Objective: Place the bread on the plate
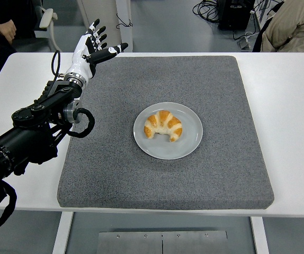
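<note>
The left arm (30,135) is black and bulky, with round joint housings and a looping black cable. Its left hand (91,48) is white with black finger segments and black fingertips.

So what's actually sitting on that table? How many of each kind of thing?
Croissant: 1
Plate, grey, under the croissant: 1
Mat, grey, under the plate: 1
Total: 3

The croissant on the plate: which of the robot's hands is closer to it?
Left. The left hand is open over the mat's far-left corner, well away from the croissant. The right hand isn't in view.
</note>
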